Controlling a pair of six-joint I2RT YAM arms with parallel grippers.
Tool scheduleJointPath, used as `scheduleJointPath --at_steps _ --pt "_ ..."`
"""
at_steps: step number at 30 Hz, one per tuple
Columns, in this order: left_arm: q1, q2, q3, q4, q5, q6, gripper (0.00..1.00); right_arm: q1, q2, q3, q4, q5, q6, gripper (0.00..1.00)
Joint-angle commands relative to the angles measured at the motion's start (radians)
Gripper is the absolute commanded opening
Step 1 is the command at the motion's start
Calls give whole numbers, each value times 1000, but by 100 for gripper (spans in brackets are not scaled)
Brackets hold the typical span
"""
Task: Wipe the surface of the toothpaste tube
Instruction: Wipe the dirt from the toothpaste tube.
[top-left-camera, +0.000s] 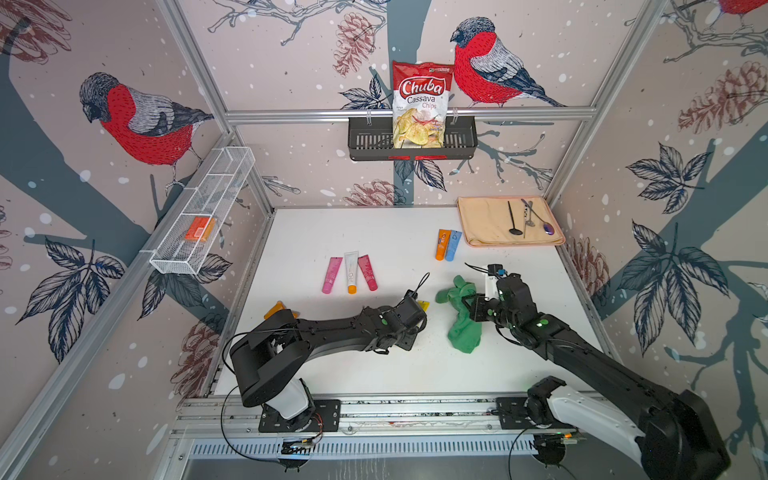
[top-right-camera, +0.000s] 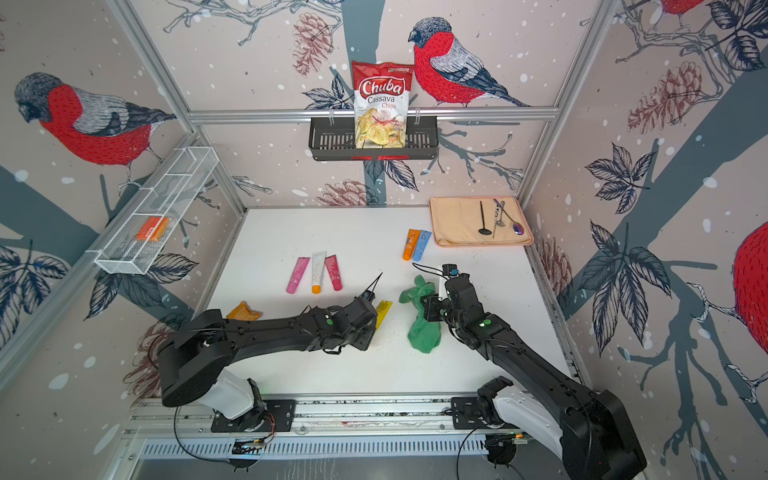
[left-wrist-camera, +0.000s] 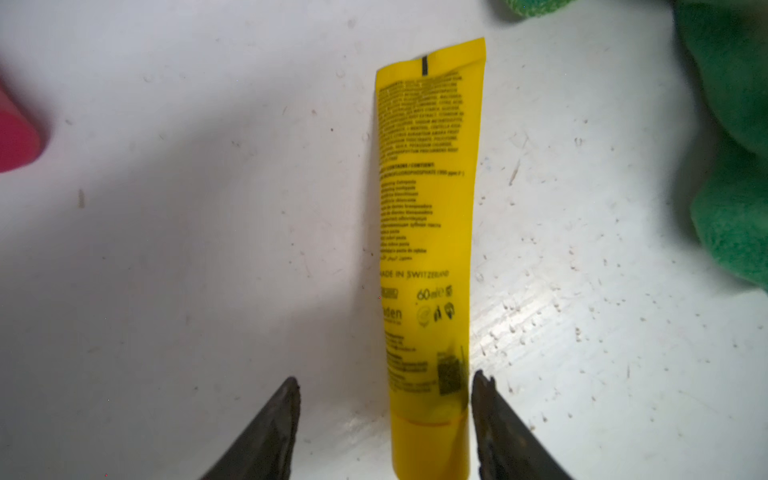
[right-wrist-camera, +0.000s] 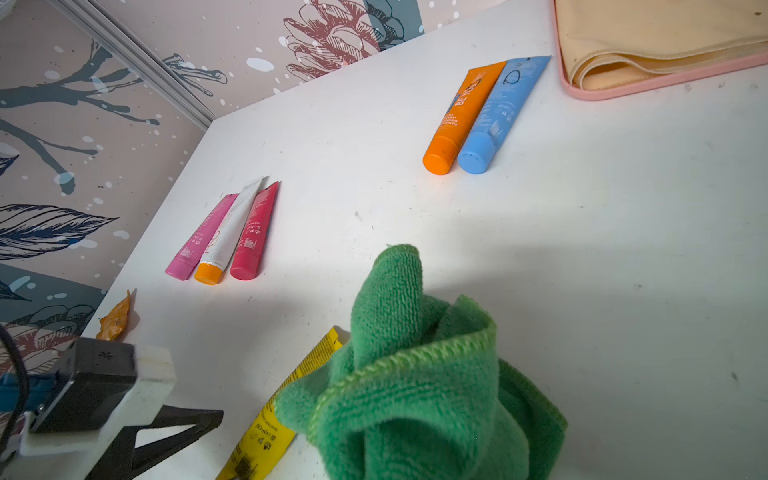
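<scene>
Toothpaste tube (left-wrist-camera: 428, 232) between open left jaws; right jaws clamp green cloth (right-wrist-camera: 415, 395); basket (top-left-camera: 365, 141) holds chips (top-left-camera: 419, 104).

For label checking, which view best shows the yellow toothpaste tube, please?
Left wrist: the yellow toothpaste tube, nearly whole, unobstructed. Both top views show only its end; right wrist, a part behind green cloth.

left arm (top-left-camera: 332, 328) lies low and stretched out from its base, wrist bent downward. left gripper (left-wrist-camera: 386, 380) is angled downward, its two dark fingers (left-wrist-camera: 270, 432) parted, clamping nothing. right arm (top-left-camera: 582, 353) reaches forward and inward, its wrist near the left pincer, on that pincer's right. right gripper (top-left-camera: 467, 305) faces that pincer, closed tight on the green cloth (top-left-camera: 463, 328).
</scene>
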Motion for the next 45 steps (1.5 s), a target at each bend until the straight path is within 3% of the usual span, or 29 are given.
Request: scheduleJointPath --at_steps 1,5,8,10,21,34,45 --pt "-20 -4 -23 67 36 -11 63 15 11 15 37 -26 -4 10" --pt "-46 31 -23 118 18 6 58 33 28 25 38 -14 -2 10" --pt "-50 57 -13 117 3 24 44 40 33 28 35 -12 0 10" --pt "-50 67 -12 109 -26 48 39 44 33 31 31 -9 -2 10" --pt "-50 -31 -91 202 -1 215 34 85 129 58 55 -78 -18 10" --pt "-21 27 -50 212 -1 295 31 194 475 93 324 -200 49 10" --pt "14 38 -59 220 28 297 23 216 655 88 308 -102 40 8"
